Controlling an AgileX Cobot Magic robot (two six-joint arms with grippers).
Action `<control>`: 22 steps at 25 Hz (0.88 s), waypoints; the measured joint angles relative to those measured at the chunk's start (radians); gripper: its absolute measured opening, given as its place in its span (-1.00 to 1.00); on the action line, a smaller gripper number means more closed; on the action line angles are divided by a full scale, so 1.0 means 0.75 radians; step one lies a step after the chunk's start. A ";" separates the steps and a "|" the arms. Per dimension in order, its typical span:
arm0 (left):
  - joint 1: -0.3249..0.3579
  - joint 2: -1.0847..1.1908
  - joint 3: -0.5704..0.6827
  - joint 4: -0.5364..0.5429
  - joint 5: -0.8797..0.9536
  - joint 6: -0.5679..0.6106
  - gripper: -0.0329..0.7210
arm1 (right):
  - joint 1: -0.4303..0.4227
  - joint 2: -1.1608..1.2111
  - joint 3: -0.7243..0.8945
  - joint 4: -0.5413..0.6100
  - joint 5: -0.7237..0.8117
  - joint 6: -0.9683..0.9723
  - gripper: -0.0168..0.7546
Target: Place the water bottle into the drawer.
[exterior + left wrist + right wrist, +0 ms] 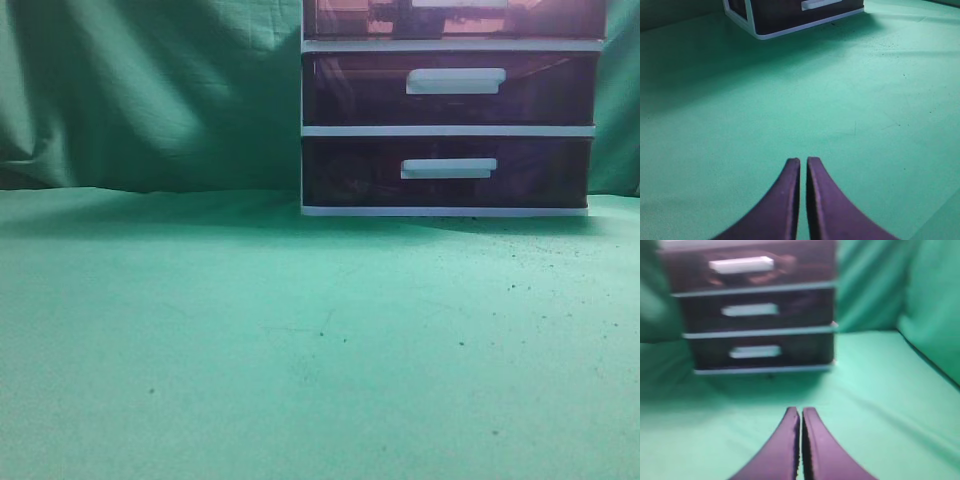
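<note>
The white-framed drawer unit [450, 130] stands at the back right of the green cloth. Its uppermost drawer [455, 18] is cut off by the top edge in the exterior view; in the blurred right wrist view the uppermost drawer [747, 270] looks closed, with its white bar handle [741, 264] showing. No water bottle shows in any view. My left gripper [803, 161] is shut and empty over bare cloth, well short of the unit. My right gripper [801, 411] is shut and empty, facing the unit's front from a distance. Neither gripper shows in the exterior view.
The two lower drawers [450, 88] [447, 172] are closed. The left wrist view shows the unit's bottom corner [790, 15] at the far top. A green cloth backdrop [150, 90] hangs behind. Green cloth [300, 340] covers the table in front of the unit.
</note>
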 joint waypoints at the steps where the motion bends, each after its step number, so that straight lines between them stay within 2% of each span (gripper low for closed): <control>1: 0.000 0.000 0.000 0.000 0.000 0.000 -0.91 | -0.032 -0.005 0.034 -0.053 0.000 0.081 -0.96; 5: 0.000 0.000 0.000 0.000 0.000 0.000 -0.91 | -0.058 -0.009 0.095 -0.119 0.044 0.176 -0.96; 10: 0.000 0.000 0.000 0.000 0.000 0.000 -0.91 | -0.098 -0.009 0.095 -0.128 0.140 0.111 -0.96; 22: 0.000 0.000 0.000 0.000 0.000 0.000 -0.91 | -0.112 -0.009 0.095 -0.130 0.159 0.093 -0.96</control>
